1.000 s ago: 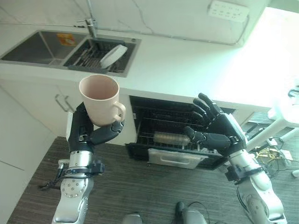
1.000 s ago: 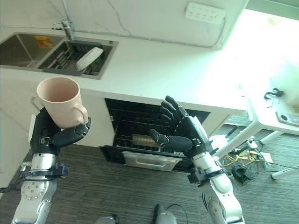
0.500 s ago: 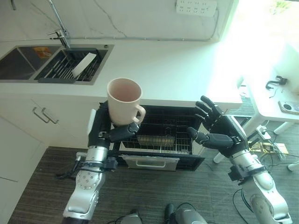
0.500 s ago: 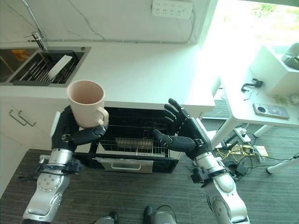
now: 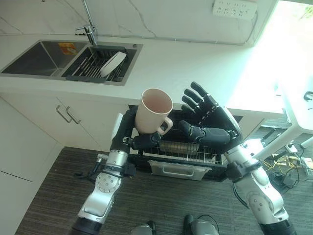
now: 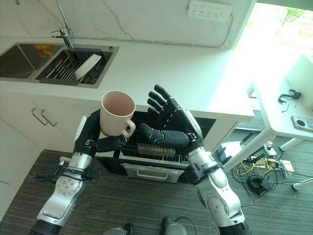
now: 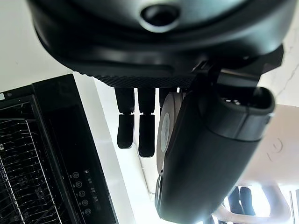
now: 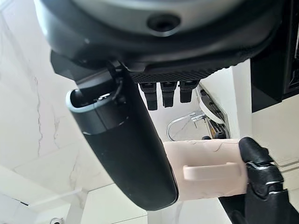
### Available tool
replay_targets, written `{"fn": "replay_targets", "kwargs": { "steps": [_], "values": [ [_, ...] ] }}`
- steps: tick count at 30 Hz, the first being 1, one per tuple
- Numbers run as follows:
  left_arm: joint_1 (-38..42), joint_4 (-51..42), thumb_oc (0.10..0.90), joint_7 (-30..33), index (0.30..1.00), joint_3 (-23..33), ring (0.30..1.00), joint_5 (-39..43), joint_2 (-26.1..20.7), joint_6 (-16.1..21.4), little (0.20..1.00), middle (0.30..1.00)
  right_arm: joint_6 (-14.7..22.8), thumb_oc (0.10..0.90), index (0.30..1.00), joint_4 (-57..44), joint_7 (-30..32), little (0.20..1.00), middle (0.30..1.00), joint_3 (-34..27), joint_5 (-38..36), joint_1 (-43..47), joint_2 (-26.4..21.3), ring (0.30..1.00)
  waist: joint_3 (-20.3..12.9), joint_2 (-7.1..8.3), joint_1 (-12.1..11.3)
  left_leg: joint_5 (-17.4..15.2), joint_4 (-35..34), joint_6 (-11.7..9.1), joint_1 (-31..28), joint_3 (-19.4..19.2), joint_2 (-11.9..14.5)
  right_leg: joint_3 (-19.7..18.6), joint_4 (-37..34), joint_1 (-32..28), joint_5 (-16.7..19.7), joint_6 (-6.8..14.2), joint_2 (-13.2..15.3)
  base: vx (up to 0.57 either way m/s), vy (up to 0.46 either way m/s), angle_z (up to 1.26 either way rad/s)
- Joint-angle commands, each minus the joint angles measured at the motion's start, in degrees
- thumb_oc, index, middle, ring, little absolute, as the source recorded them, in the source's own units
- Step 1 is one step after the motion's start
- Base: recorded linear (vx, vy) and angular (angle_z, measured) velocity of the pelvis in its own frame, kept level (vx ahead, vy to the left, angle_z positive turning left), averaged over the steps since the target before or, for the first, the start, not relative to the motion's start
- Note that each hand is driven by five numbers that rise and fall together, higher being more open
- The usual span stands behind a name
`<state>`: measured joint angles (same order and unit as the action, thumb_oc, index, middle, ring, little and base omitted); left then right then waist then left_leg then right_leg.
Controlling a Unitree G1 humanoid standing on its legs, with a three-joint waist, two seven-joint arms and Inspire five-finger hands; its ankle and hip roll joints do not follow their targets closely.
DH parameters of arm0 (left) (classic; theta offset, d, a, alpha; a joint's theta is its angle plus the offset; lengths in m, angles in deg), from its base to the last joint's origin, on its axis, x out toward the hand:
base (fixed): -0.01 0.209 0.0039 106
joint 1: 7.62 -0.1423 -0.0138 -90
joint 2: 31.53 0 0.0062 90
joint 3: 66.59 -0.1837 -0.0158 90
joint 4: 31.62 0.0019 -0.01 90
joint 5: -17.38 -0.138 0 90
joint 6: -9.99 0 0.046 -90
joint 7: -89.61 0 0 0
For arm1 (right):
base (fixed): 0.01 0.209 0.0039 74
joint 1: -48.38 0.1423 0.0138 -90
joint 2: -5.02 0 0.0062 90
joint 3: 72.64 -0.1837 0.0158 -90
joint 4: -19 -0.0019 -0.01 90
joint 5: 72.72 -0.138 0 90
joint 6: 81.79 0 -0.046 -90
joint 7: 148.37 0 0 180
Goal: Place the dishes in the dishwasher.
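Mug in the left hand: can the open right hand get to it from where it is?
Probably yes. The right hand is spread open right beside the mug that the left hand holds upright above the dishwasher rack, with nothing between them.

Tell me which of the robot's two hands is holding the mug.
The left hand: its fingers curl round the base of the pink mug, held upright. The right hand is beside it with fingers spread, holding nothing.
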<state>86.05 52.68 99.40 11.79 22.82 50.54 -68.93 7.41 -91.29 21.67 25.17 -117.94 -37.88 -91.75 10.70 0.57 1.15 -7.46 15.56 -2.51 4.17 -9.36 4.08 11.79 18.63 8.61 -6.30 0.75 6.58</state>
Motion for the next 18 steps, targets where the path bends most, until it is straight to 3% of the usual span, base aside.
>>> {"fn": "replay_targets", "kwargs": {
  "steps": [1,18],
  "values": [
    [7.0,-2.7,0.4,2.9,0.3,-2.1,0.3,-2.8,-2.0,5.0,0.3,0.3,6.4,0.8,0.9,-5.6,0.9,0.9,0.9,-2.6,-4.4,3.7,1.8,0.9,-5.8,1.12,-0.4,-6.6,1.6,-0.7,-0.5,1.4,4.4,0.6,-1.4,-5.1,-4.1,8.1,5.3,0.02,0.0,-0.04],
    [10.2,-1.7,0.4,3.3,0.3,-7.6,0.3,-5.5,-0.7,2.9,0.3,0.3,2.5,0.8,0.9,-3.9,5.0,0.9,0.9,2.8,-4.5,7.5,4.7,0.9,-6.8,1.24,-0.7,-7.0,1.6,-0.8,-1.3,1.3,4.6,0.2,-1.4,-5.7,-4.8,7.5,4.7,0.03,-0.003,-0.01]
  ]
}}
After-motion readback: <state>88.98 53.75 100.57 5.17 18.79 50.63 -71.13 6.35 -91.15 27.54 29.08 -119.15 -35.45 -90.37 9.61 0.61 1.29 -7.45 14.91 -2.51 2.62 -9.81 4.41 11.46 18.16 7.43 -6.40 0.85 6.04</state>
